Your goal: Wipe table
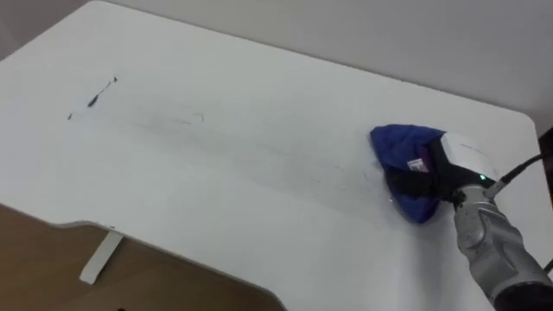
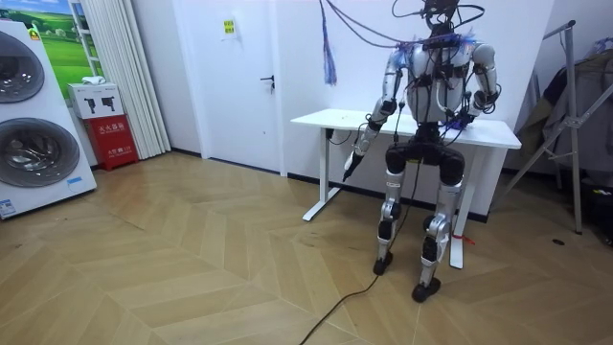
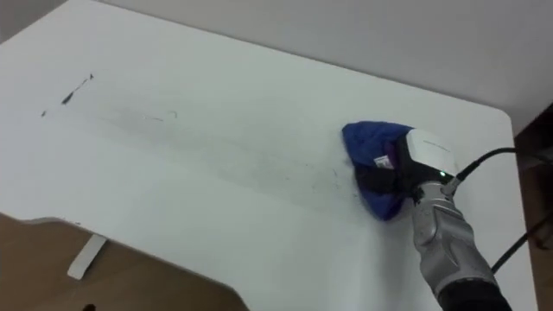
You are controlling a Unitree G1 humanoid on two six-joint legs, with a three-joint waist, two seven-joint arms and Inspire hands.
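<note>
Right hand [image 1: 467, 168] sits in the blue cloth [image 1: 399, 149] at the table's [image 1: 259, 216] right side, mid-wipe by the look; cloth hides its grip, can't tell open or closed. Left hand [image 2: 352, 165] hangs idle. Next likely needs a long sweep left to the dark marks [image 1: 97, 95] at the far corner.

One white table [image 1: 259, 199], one blue cloth [image 1: 402, 147], perhaps two dark marks [image 1: 102, 93], two washing machines [image 2: 34, 153], one door [image 2: 244, 77]

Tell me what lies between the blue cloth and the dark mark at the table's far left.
Just faint grey smears on the otherwise bare white table, as the left eye view shows.
</note>
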